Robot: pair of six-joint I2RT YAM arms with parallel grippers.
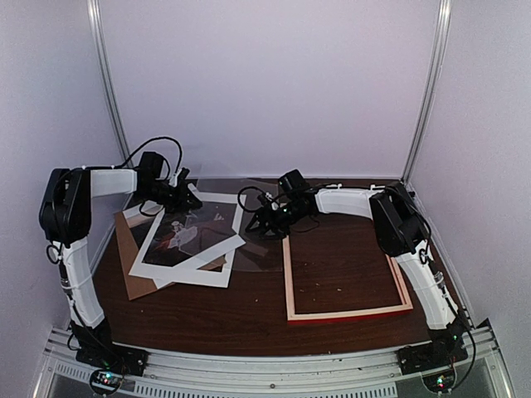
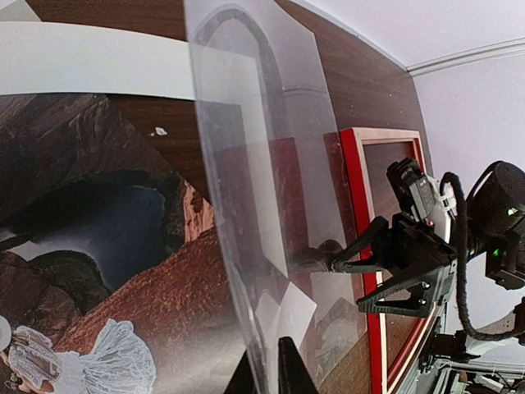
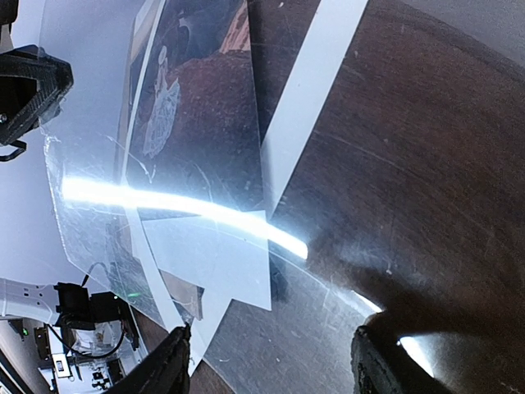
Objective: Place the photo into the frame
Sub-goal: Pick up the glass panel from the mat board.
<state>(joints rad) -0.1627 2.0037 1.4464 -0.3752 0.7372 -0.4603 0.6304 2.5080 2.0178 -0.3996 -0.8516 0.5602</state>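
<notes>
The photo [image 1: 178,236], likely thin, limp and crease-prone, lies left of the frame [image 1: 348,313], best taken by its margin; the left gripper [image 1: 192,200] pinches a clear pane [image 2: 271,164], the right gripper [image 1: 259,224] spread.

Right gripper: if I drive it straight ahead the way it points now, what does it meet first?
Most likely the clear sheet, whose near edge lies just ahead of the open right gripper. Behind it are the white mat and the photo. Depth is unclear through the glare.
</notes>
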